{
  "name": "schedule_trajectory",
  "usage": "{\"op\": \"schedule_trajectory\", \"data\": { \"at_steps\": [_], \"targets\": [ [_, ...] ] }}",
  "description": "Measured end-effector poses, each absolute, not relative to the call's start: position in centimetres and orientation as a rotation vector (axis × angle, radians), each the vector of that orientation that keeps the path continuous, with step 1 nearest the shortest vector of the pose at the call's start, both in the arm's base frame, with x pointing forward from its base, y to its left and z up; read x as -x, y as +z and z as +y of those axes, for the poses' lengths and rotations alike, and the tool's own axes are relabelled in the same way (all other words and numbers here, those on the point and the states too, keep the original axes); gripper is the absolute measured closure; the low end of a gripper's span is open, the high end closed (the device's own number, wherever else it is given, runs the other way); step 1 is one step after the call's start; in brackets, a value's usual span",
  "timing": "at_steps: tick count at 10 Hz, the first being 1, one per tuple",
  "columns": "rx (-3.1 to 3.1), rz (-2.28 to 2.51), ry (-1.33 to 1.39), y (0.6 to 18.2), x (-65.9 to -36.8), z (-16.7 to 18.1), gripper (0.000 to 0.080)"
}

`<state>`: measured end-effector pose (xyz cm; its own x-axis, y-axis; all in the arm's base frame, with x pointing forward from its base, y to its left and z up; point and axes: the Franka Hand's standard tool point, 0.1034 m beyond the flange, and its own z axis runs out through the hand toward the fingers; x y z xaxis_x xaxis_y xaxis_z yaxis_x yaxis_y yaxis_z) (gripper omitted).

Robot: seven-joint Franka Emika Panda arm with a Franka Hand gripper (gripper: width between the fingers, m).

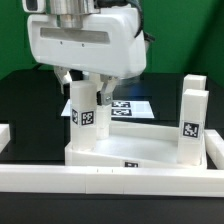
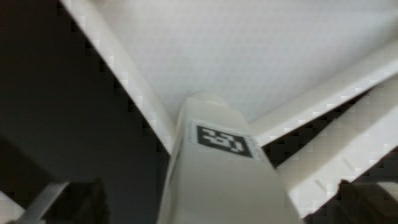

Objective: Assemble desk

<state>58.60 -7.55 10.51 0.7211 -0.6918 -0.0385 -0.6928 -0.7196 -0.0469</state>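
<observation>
leg (image 2: 217, 170): upright, 4 | tabletop (image 2: 231, 50): beneath | fingers (image 2: 54, 205): apart

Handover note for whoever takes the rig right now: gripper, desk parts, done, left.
Gripper: fingers astride the leg at the tabletop's corner on the exterior view's left; jaws look parted, no clear grip.
That leg stands upright on the tabletop, tag facing the camera.
A second leg stands upright at the corner on the exterior view's right.
Marker board lies behind the tabletop.
Done: four legs standing at corners; whether they are fully seated cannot be told.
Left: no other legs in view here.
</observation>
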Motion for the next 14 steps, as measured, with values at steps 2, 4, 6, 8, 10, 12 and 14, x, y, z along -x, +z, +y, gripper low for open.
{"op": "schedule_trajectory", "data": {
  "at_steps": [2, 4, 6, 8, 10, 12, 14],
  "targets": [
    [2.978, 0.864, 0.018, 10.6, -58.67, -7.31, 0.0152],
    [3.062, 0.54, 0.014, 10.56, -58.67, -7.24, 0.0151],
    [3.107, 0.265, 0.014, 10.51, -58.66, -7.44, 0.0151],
    [3.125, -0.012, 0.009, 10.63, -58.81, -7.55, 0.0151],
    [3.126, -0.21, 0.013, 10.64, -58.78, -7.68, 0.0151],
    [3.109, -0.433, 0.017, 10.64, -58.75, -7.85, 0.0151],
    [3.095, -0.541, 0.02, 10.61, -58.69, -8.14, 0.0258]
  ]
}}
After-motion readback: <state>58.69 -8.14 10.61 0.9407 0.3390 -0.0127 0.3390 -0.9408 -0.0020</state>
